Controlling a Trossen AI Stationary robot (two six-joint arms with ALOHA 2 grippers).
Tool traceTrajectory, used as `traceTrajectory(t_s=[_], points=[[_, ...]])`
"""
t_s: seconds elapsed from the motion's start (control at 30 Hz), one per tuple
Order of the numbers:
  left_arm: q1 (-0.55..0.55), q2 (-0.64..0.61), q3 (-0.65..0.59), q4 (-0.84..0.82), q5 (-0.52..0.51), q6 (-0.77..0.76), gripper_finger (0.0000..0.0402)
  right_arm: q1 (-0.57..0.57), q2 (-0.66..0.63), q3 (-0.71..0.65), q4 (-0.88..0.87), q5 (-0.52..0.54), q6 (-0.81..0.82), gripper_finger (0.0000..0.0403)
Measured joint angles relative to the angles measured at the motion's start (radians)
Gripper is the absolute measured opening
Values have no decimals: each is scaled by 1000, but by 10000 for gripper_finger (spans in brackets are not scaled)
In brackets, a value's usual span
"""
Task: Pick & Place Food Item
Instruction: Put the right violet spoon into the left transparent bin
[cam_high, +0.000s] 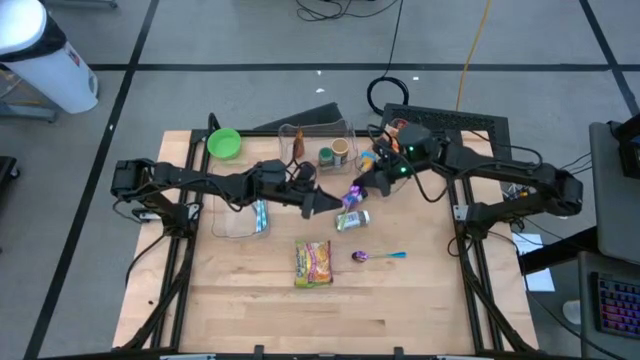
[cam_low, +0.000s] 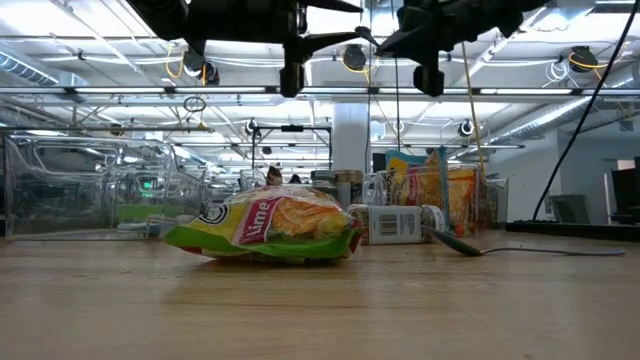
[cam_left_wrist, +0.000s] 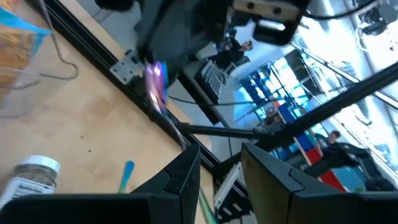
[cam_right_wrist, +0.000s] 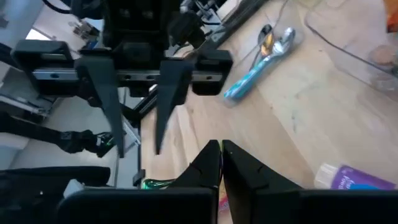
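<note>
While a purple-and-green spoon (cam_high: 352, 190) hangs pinched in my right gripper (cam_high: 358, 186), whose fingers are pressed together on it above the desk (cam_high: 400, 310), my left gripper (cam_high: 328, 203) faces it just beside, fingers (cam_left_wrist: 186, 177) a little apart, holding nothing. Below lie a spice jar (cam_high: 352, 220), a lime snack bag (cam_high: 313, 263) and a blue-handled spoon (cam_high: 378, 256).

Pale wood worktop (cam_high: 250, 300), with a yellow-and-green snack bag (cam_high: 313, 263) at lower centre. Bright green bowl (cam_high: 224, 143) upper left. Purple-headed, blue-handled spoon (cam_high: 378, 256) right of centre; purple-and-green spoon (cam_high: 354, 192) above.
</note>
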Motion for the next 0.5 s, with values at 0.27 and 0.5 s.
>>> traceTrajectory(t_s=[0.27, 0.5], points=[[0, 0, 0, -55, -63, 0, 122, 8, 7, 0, 98, -21, 18, 0], [0, 0, 0, -51, -55, -5, 122, 5, 9, 0, 101, -1, 20, 0]])
